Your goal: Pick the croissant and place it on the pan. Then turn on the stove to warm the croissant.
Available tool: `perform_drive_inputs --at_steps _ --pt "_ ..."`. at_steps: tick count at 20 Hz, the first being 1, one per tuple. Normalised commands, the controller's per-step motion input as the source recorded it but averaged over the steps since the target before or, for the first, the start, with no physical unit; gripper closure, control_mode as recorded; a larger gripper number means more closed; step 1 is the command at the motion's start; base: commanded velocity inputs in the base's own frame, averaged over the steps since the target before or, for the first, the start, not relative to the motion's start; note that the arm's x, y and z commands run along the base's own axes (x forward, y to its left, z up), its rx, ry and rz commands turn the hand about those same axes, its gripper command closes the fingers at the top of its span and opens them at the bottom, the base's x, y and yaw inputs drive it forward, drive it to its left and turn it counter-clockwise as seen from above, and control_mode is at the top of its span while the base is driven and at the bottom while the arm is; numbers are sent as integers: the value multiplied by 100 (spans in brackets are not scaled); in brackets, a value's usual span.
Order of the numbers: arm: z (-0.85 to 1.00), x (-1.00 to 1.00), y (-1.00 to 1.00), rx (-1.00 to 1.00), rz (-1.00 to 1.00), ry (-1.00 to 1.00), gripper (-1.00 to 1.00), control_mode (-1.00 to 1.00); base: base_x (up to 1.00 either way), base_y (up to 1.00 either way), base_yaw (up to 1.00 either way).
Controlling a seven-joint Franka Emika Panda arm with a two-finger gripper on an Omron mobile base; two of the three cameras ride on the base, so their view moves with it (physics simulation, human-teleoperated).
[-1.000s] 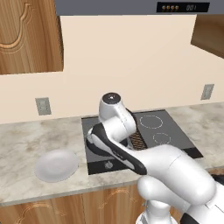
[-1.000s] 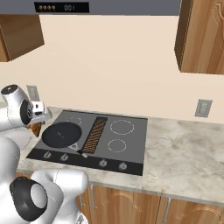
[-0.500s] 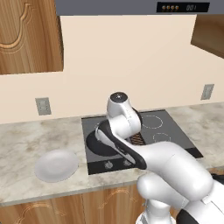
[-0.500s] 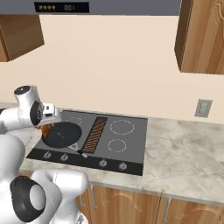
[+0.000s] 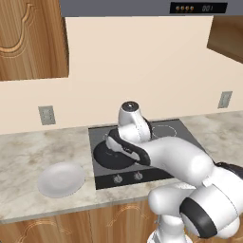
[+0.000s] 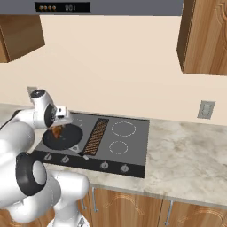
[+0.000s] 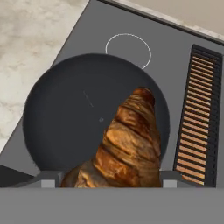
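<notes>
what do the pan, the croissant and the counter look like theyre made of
Pan: looks like dark matte metal or nonstick coating, flat black with no shine. Croissant: baked pastry, golden-brown with darker glossy ridges. Counter: looks like polished stone, maybe marble or granite, mottled beige and grey. All rendered, so these are guesses.

Arm reaches forward over the stove (image 5: 166,135), wrist above the black pan (image 5: 103,156) on the front-left burner; arm hides part of the pan and the tool itself. Two knobs (image 5: 127,177) visible on the stove's front edge. White plate (image 5: 61,179) on the marble worktop (image 5: 28,156), left of the stove, apart from it. Wall outlet (image 5: 46,115) behind, another outlet (image 5: 224,99) at right.
</notes>
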Motion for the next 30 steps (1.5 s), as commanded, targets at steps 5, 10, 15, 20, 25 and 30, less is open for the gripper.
perform_drive_inputs --at_steps 5,10,15,20,25,30 --pt "-27 27 0 0 -1 2 100 -100 0 0 0" --pt "-46 14 0 0 0 1 100 -100 0 0 0" --pt "-34 9 0 0 0 0 100 -100 0 0 0" --pt "-10 19 0 0 0 0 100 -100 0 0 0" --pt "-3 3 19 0 0 0 100 -100 0 0 0" --pt "-14 1 33 0 0 0 -100 -100 0 0 0"
